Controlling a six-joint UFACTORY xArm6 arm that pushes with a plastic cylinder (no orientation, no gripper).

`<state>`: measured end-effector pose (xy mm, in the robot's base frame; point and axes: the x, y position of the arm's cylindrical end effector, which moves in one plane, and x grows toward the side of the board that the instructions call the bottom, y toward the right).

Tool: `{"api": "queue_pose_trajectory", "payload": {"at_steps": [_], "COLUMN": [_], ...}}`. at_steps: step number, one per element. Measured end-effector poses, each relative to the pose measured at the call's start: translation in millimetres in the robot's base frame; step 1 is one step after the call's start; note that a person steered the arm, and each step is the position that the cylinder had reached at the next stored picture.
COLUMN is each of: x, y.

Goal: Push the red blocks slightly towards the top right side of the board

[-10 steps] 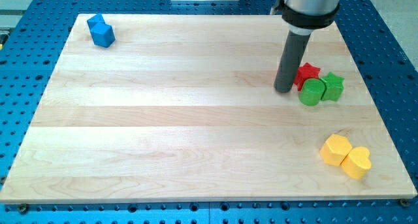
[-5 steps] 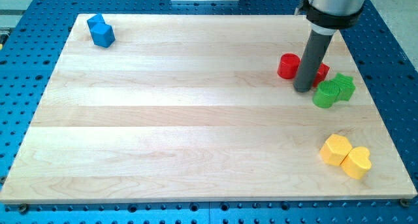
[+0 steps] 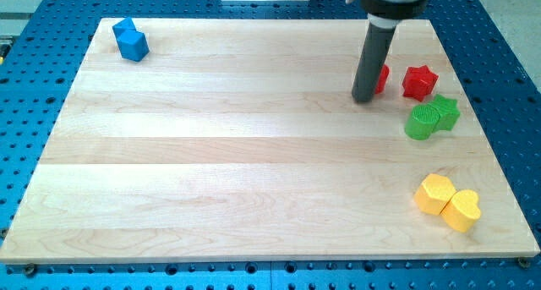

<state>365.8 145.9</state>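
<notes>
already both red blocks sit in the top right part of the board (image 3: 254, 172): the red star (image 3: 419, 81) lies clear near the right edge, and the other red block (image 3: 382, 79), mostly hidden so its shape cannot be told, is touching or just beside my tip (image 3: 364, 98) on the tip's right. there is no pincer to spread or press, only the rod, and neither red block has reached the corner, so i judge a small nudge up and right is still left. just below the star sit two green blocks (image 3: 431, 118), touching each other, two yellow blocks (image 3: 447, 203) near the bottom right corner, two blue blocks (image 3: 130, 41) at the top left corner.
</notes>
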Motion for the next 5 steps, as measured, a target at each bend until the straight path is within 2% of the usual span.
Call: {"api": "queue_pose_trajectory", "payload": {"at_steps": [1, 2, 3, 5], "x": [-14, -54, -58, -54], "y": [4, -18, 23, 10]}}
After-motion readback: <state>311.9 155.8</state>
